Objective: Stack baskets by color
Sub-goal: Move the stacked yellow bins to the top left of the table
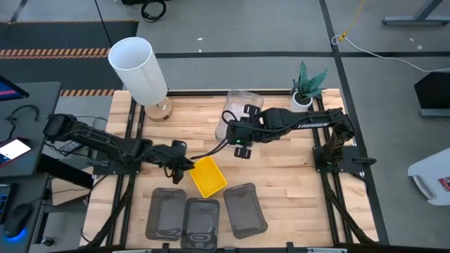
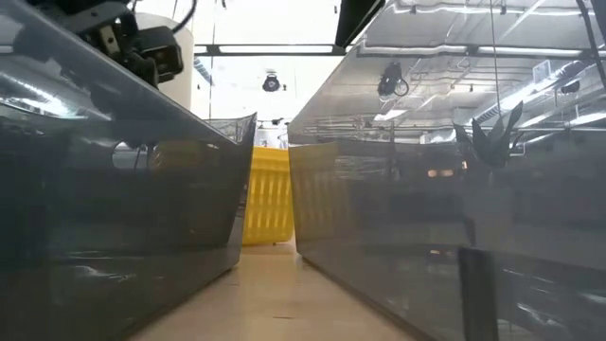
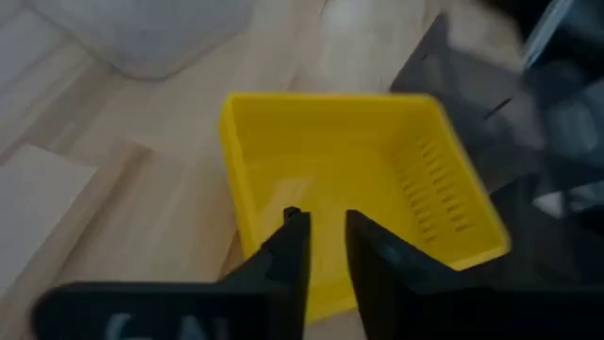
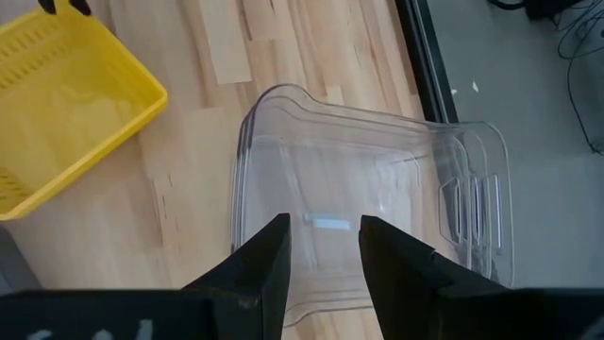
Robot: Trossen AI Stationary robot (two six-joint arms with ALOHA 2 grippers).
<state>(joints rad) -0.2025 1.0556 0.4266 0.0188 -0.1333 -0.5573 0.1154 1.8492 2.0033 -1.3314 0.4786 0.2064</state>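
Note:
A yellow basket (image 1: 208,176) rests on its base on the wooden table, also showing in the left wrist view (image 3: 377,179) and the low view (image 2: 268,194). My left gripper (image 1: 186,167) stands at its left corner. Its fingers (image 3: 326,222) are open by a narrow gap above the basket's far left corner, with nothing between them. Three dark grey baskets (image 1: 167,213), (image 1: 202,221), (image 1: 245,209) lie side by side along the near edge. My right gripper (image 1: 239,132) is over the far middle, open above a clear basket (image 4: 368,170). It comes slanting down from the table's right. The basket rests on the table below the fingers.
A tall white cylinder (image 1: 140,67) stands at the far left and a small potted plant (image 1: 307,84) at the far right. Bare wood lies between the yellow basket and the right arm's base. In the low view the grey baskets' walls (image 2: 123,189) fill the foreground.

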